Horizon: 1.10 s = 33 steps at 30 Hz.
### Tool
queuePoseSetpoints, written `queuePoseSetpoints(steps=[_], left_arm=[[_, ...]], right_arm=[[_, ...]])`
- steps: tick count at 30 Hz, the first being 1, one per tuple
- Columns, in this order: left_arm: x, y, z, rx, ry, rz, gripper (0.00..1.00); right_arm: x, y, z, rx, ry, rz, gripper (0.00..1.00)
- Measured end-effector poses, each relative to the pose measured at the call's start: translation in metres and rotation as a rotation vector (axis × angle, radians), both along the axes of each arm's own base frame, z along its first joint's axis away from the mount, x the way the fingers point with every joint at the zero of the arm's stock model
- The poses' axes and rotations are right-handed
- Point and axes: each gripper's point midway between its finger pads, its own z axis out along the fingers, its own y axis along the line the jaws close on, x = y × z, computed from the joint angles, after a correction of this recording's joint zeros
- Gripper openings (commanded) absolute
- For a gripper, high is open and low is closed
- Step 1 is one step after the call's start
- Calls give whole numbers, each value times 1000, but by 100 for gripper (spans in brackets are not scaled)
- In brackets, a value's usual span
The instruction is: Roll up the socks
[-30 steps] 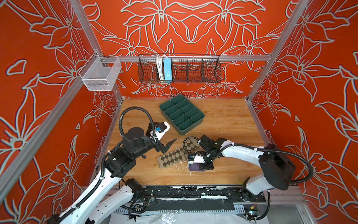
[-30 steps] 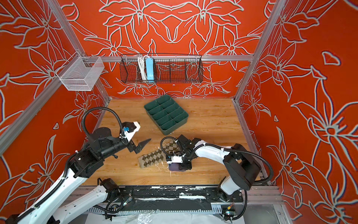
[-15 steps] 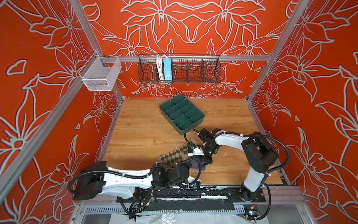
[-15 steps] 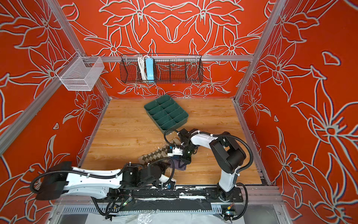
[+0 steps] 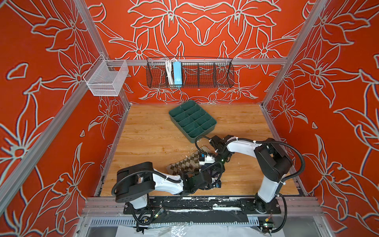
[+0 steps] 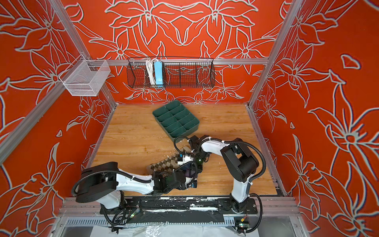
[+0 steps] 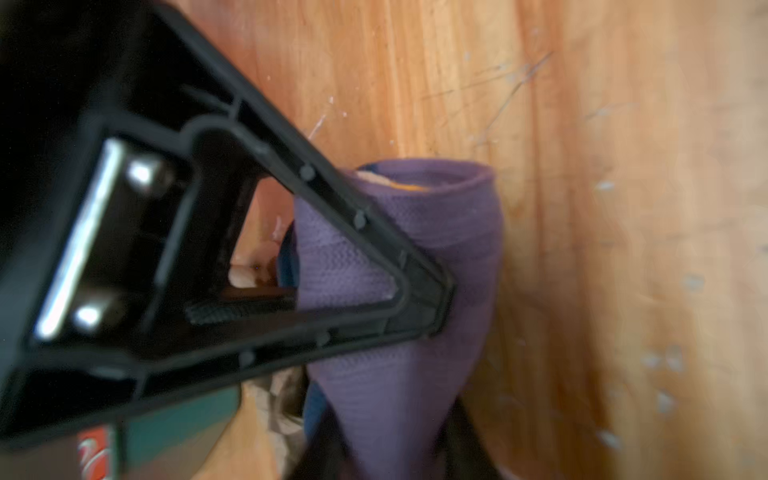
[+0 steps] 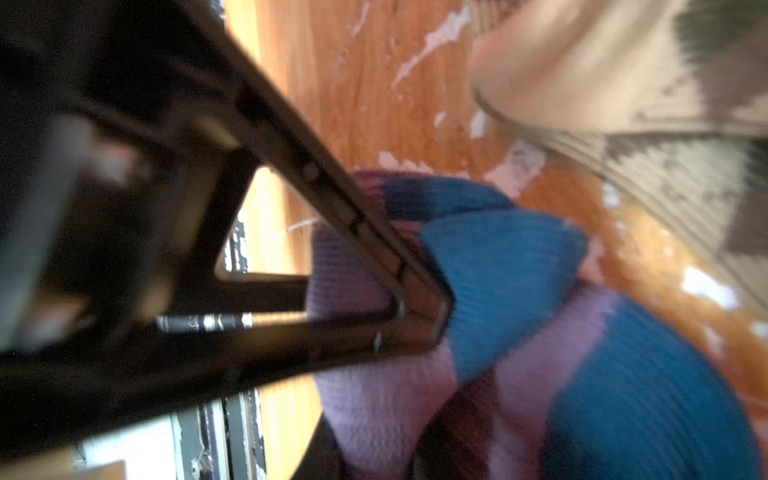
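The beige argyle sock [image 5: 185, 165] [image 6: 164, 164] lies flat on the wooden floor near the front. Its end shows in the right wrist view [image 8: 623, 83]. The purple sock [image 5: 208, 170] [image 6: 189, 171] is bunched at the argyle sock's right end, mostly hidden by both grippers in both top views. My left gripper [image 5: 213, 179] [image 7: 390, 455] comes in low from the front and is shut on a fold of the purple sock [image 7: 436, 232]. My right gripper [image 5: 217, 164] [image 8: 374, 453] comes from behind and pinches the same sock [image 8: 374, 399], its blue toe [image 8: 498, 270] beside the jaws.
A green compartment tray [image 5: 202, 136] [image 6: 180, 132] stands just behind the right wrist. On the back wall hangs a black wire basket [image 5: 189, 71] with a blue box, and on the left wall a white mesh basket [image 5: 106, 80]. White flecks dot the floor.
My left arm swung down from a raised pose at the left to lie low along the front, and its gripper shut on the purple sock. The right gripper kept its hold.
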Motion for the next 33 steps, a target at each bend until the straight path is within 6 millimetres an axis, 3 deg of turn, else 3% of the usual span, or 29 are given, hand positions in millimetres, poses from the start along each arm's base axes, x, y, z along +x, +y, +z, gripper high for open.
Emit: queuePoseSetpoints(steps=[6,11,14,18,23,26,29,33], left_arm=[[6,-3,3,-12,8,53,0],[3,2,4,-5,55,90,0],[-2,7,3,16,83,96,0],[-8,8,5,49,123,85,0],[-18,-3,14,99,244,47,0],[-16,-18,19,113,362,53,0],[-8,-25,12,141,492,88,0],[-6,-27,4,188,659,130,0]], right_arm=[[11,-8,4,0,-107,-31,35],[30,-16,23,41,-271,-127,46],[55,-26,48,93,-402,-246,50],[92,-48,97,190,-608,-467,54],[115,-83,159,284,-823,-754,58],[109,-98,192,351,-928,-856,59],[87,-106,225,432,-1023,-852,54],[40,-107,237,481,-1111,-674,53]])
